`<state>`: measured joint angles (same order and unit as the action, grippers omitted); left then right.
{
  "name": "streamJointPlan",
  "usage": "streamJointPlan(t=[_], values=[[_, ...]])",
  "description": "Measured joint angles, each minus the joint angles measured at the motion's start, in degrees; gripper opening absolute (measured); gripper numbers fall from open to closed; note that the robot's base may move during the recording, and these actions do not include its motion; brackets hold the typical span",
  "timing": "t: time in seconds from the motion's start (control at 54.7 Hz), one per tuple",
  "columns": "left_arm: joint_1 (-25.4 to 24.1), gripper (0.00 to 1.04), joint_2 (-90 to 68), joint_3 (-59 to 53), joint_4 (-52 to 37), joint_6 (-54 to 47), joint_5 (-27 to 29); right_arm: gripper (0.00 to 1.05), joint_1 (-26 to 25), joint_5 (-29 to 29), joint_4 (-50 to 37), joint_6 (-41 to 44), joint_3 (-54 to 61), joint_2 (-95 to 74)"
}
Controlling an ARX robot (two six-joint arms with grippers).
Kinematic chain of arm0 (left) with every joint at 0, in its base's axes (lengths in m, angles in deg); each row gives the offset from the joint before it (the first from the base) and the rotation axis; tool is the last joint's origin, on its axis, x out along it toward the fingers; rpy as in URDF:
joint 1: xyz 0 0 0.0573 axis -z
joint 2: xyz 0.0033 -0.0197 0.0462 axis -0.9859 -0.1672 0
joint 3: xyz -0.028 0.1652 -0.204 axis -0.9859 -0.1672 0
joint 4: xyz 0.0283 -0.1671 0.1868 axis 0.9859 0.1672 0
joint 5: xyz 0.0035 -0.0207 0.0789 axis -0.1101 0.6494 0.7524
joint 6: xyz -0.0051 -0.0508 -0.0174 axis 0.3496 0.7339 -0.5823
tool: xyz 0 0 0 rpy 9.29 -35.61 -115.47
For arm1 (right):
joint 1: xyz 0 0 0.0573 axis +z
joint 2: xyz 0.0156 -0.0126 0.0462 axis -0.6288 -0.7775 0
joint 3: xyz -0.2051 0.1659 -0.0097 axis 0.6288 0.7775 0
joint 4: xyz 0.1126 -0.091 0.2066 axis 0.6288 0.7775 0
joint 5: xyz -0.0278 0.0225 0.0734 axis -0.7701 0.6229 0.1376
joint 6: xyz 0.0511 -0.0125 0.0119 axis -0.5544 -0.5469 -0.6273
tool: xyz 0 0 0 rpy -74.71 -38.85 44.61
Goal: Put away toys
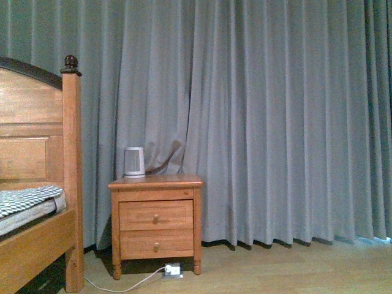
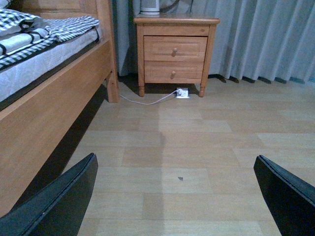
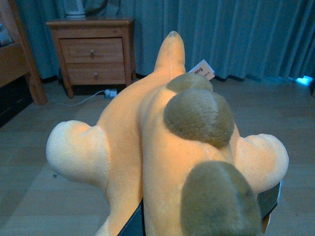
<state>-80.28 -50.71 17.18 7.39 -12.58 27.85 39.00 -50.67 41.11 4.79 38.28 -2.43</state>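
The plush toy [image 3: 147, 147] is orange-yellow with brown-grey patches and a white tag; it fills most of the right wrist view. My right gripper [image 3: 202, 216] is shut on the plush toy and holds it above the wooden floor; dark fingers [image 3: 269, 200] show at its sides. My left gripper [image 2: 177, 196] is open and empty, its two dark fingers [image 2: 59, 201] wide apart low over the floor. Neither arm nor the toy shows in the front view.
A wooden nightstand [image 1: 156, 217] with two drawers stands against grey curtains [image 1: 275, 122], a small white appliance [image 1: 134, 162] on top. A power strip [image 1: 173, 270] and cable lie under it. A wooden bed [image 1: 37, 202] with checked bedding is at the left.
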Motion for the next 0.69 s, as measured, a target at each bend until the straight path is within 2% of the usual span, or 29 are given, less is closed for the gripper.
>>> streamJointPlan(t=[0.695], values=[[0.0, 0.98, 0.0, 0.0, 0.0, 0.0, -0.1, 0.07, 0.0, 0.0, 0.0, 0.0, 0.0, 0.0]])
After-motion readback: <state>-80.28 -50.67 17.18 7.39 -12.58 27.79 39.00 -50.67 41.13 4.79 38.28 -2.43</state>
